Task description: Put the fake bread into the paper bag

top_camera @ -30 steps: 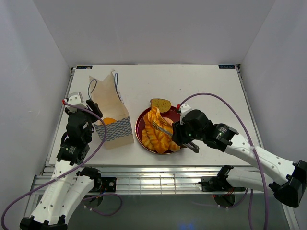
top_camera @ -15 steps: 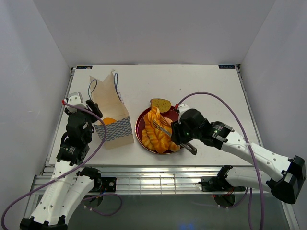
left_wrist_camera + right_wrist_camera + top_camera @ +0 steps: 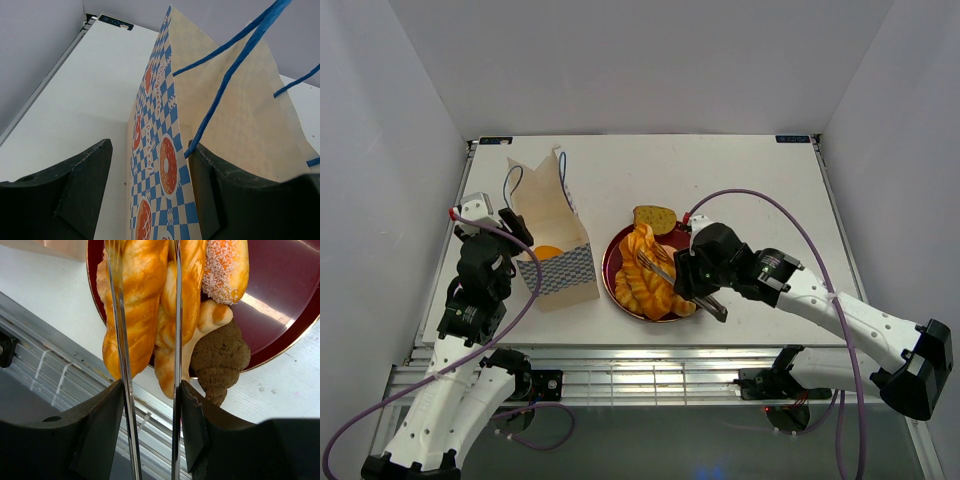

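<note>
The paper bag stands upright at the left with an orange roll inside. My left gripper is open and straddles the bag's left wall, one finger outside and one inside beside a blue cord handle. Several pieces of fake bread lie on the dark-red plate. My right gripper is part open, holding metal tongs. In the right wrist view the tongs' arms sit either side of a long golden loaf, next to a sugared roll and a brown chunk.
A toast-like slice rests on the plate's far rim. The plate lies close to the table's near edge, with the metal rail just beyond it. White walls enclose the table on three sides.
My right arm has shifted a little left, bringing the tongs further over the bread on the plate. The left arm and the bag have not moved.
</note>
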Tool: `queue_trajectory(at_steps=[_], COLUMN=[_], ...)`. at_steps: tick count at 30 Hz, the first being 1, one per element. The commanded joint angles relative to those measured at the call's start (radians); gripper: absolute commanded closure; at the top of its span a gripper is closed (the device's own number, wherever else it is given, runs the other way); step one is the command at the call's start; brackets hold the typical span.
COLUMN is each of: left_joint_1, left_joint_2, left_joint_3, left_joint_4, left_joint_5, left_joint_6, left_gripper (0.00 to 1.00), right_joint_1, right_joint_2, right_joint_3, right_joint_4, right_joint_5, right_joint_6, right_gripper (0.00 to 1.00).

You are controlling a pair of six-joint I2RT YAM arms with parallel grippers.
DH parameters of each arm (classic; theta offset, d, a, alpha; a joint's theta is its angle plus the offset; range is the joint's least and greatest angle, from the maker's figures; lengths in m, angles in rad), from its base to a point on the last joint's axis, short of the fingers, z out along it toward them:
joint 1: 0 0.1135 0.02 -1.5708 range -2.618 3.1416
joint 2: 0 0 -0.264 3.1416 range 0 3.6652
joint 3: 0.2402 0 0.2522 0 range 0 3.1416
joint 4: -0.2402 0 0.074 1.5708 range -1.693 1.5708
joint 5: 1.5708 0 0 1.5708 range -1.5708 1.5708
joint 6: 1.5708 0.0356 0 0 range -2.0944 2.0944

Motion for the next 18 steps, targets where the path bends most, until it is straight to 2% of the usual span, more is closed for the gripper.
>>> queue_trajectory(at_steps=[1,4,10,11,13,14,18], left_joint_1=[-0.005,-0.006,-0.006,-0.006,-0.005,-0.006,-0.005], left_joint_2=[-0.008,-0.008,-0.005,-0.007,-0.007,-0.007,-0.007], left_joint_3=[0.009,0.009,0.010,0.009,0.009,0.010,0.009], left_joint_4=[-0.012,-0.012,-0.012,-0.012,-0.012,-0.012,-0.012], left_joint_5=[0.016,0.016,0.017,0.016,0.016,0.017,0.017], left_joint_6=[-0.001,-0.001,-0.001,-0.001,-0.001,-0.001,-0.001], left_gripper=[0.27,0.27,0.28,0.27,0.28,0.27,0.28], right_joint_1=[0.009,0.012,0.012,0.012,0.012,0.012,0.012], right_joint_2=[0.001,0.006,0.009,0.012,0.017,0.015,0.009], right_joint_3=[0.040,0.032,0.032,0.040,0.047,0.049,0.057], right_joint_4=[0.023,0.028,0.051,0.045,0.028,0.026,0.025], right_joint_5=[-0.018,-0.026,-0.043,-0.038,-0.025,-0.025,-0.019], right_joint_6=[0.017,0.017,0.015,0.012,0.006,0.003,0.000], right_gripper=[0.48,0.49,0.59,0.66,0.70,0.77,0.90])
